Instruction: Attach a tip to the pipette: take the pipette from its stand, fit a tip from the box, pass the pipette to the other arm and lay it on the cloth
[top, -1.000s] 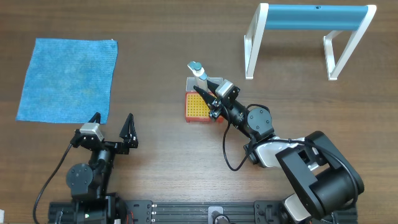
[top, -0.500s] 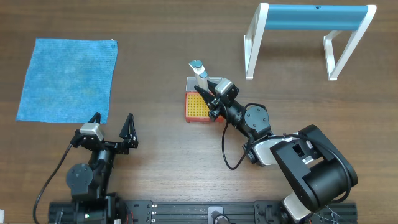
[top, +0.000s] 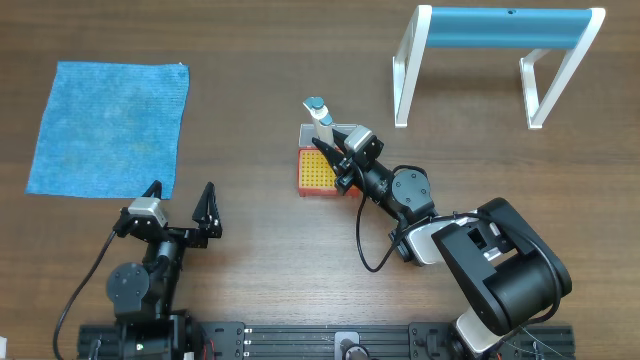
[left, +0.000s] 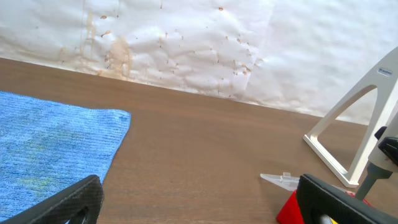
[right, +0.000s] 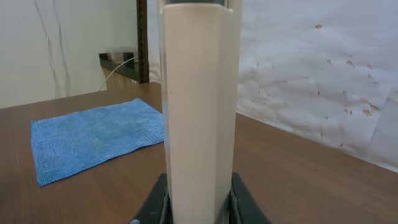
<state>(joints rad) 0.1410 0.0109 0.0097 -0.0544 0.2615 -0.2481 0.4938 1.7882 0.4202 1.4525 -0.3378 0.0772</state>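
My right gripper (top: 330, 160) is shut on the white pipette (top: 321, 119), holding it upright over the orange tip box (top: 317, 172) near the table's middle. In the right wrist view the pipette body (right: 199, 112) stands tall between the fingers, close to the camera. The pipette's blue top points toward the far edge. The blue cloth (top: 110, 129) lies flat at the far left, also seen as cloth (left: 43, 152) and cloth (right: 93, 137). My left gripper (top: 180, 205) is open near the front left, apart from everything. The white and blue pipette stand (top: 500, 60) sits at the far right.
The tip box's clear lid (top: 340, 130) lies open behind the box, with its edge (left: 283, 180) in the left wrist view. A black cable (top: 365, 240) loops beside the right arm. Bare brown table spreads between the cloth and the box.
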